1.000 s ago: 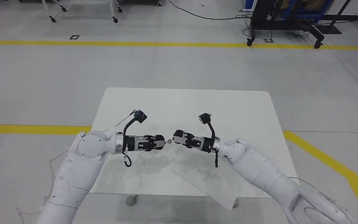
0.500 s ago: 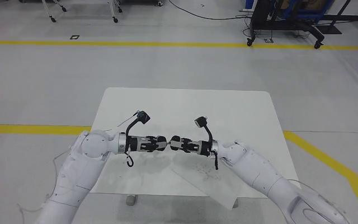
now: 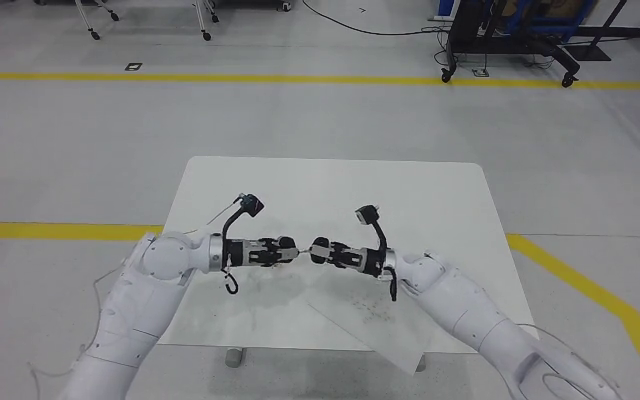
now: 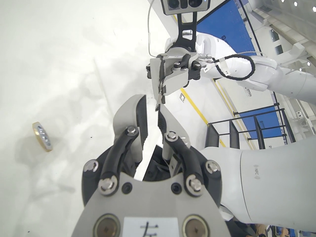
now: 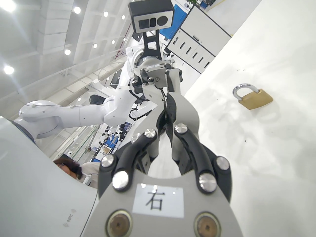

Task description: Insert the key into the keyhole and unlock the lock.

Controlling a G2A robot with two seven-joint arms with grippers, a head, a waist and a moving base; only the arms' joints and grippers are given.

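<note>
Above the middle of the white table point(image 3: 430, 190) the two grippers meet tip to tip. My right gripper point(image 4: 160, 92) is shut on a small silver key point(image 4: 158, 99), whose tip points into the gap between my left gripper's fingers. My left gripper point(image 4: 151, 104) is open, its pads a narrow gap apart, with the key tip right at its fingertips. In the top view the left gripper point(image 3: 290, 248) faces the right gripper point(image 3: 314, 248). A brass padlock point(image 5: 253, 96) with a silver shackle lies flat on the table beside the arms; the padlock point(image 4: 42, 136) also shows edge-on in the left wrist view.
A thin sheet point(image 3: 370, 320) lies at the table's front right and overhangs the front edge. The back half of the table is bare white surface.
The two grippers came together from a small gap to tip-to-tip contact. The joined pair then shifted a little toward the far side of the table.
</note>
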